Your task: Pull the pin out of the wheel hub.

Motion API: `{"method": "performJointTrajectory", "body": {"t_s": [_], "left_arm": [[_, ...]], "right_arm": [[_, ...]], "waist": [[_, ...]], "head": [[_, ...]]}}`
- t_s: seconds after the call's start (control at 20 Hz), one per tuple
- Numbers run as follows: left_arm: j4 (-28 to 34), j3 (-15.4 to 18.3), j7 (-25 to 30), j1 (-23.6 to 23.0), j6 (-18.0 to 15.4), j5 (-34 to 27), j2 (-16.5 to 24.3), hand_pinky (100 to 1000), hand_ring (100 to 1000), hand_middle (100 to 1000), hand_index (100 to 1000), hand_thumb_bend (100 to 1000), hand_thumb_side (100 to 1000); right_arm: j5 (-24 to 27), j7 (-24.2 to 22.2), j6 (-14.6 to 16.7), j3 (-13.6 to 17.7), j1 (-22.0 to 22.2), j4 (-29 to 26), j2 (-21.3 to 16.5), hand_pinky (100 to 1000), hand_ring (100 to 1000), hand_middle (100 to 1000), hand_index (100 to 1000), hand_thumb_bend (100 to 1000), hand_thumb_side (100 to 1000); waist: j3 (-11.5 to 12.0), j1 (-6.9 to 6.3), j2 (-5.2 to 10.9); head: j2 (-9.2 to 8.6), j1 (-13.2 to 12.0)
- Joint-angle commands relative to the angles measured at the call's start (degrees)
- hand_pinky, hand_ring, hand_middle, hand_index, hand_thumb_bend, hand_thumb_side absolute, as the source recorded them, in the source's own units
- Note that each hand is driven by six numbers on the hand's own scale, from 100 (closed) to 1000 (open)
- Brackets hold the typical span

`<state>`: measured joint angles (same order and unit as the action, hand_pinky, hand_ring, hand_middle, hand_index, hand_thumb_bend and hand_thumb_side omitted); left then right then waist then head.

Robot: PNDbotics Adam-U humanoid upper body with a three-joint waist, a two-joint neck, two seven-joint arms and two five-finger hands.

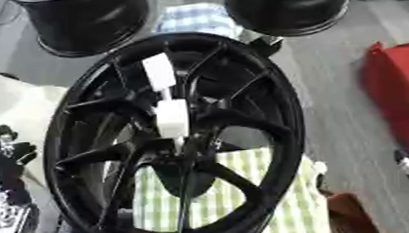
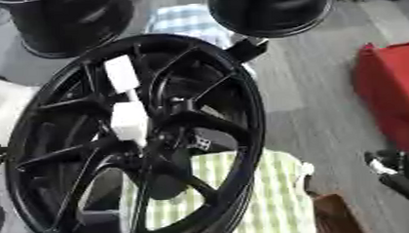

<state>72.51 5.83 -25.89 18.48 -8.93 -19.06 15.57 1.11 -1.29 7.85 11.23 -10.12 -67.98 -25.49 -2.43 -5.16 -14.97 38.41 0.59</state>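
Left hand (image 1: 9,159) low at left edge, right hand (image 2: 397,168) low at right edge

You are seeing a green-checked cloth (image 1: 245,195) lying near, two black wheel rims (image 1: 89,22) standing far, a red box (image 1: 399,92) sitting right.

Black spoked wheel hub (image 1: 170,139) upright, filling centre. Two white blocks (image 1: 158,71) on a thin rod before the spokes. Green checked cloth (image 1: 219,201) behind. Left hand (image 1: 9,159) at left edge; red object (image 1: 399,97) right.
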Motion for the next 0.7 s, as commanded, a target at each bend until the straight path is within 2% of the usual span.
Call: {"method": "performJointTrajectory", "body": {"t_s": [0.05,0.45,0.7], "left_arm": [[0.66,0.24,0.19,0.39,-0.01,0.08,1.15,698,604,493,725,299,692],[0.69,0.29,0.14,0.42,0.04,0.35,1.15,699,607,494,726,298,686],[4.16,2.25,-0.47,1.07,-0.31,4.31,2.76,706,614,499,734,291,654]], "right_arm": [[0.73,-0.43,0.91,0.11,-0.43,-0.42,-1.31,607,631,523,680,331,377],[0.99,-0.75,1.27,0.19,-0.45,-0.28,-1.29,607,631,523,680,332,381],[1.42,-0.30,1.37,0.62,-0.55,-0.49,-1.05,606,631,522,680,335,379]], "waist": [[-0.07,0.31,1.27],[-0.09,0.29,1.29],[-0.33,0.33,0.94]], "head": [[-0.65,-0.24],[-0.59,-0.11],[0.09,0.99]]}}
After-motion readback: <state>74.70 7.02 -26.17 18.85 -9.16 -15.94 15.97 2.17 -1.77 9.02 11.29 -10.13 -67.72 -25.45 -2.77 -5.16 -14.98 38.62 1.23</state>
